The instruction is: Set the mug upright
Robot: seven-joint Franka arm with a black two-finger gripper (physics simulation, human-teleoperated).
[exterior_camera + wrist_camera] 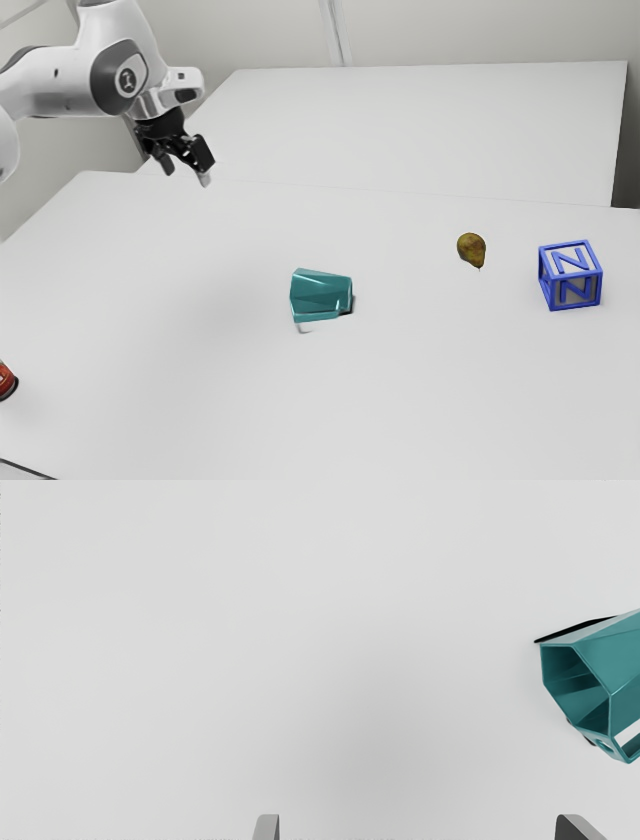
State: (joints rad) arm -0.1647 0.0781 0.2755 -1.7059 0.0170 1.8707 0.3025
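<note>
The mug (320, 296) is teal. The block (571, 276) has blue edges and blue N's on pale faces. That pear (471, 249) looks brownish yellow, and the tabletop (420, 380) is plain pale grey.

Arm shell (60, 85): glossy white, smooth, rounded and tubular, with a small dark dot (56, 73) on its side
Joint cap (112, 68): broad, round, dark grey, set into the white
Badge (128, 80): pale round emblem ringed in dark on the cap, its mark too small to read
Upper trim (97, 3): dark grey band across the white
Wrist housing (188, 77): white, blocky with softened corners, a dark grey inset (186, 95) in its face
Tool (187, 172): black, angular body, two fingers
Fingertips (267, 828): grey, blunt, with rounded corners, one showing a darker face
</note>
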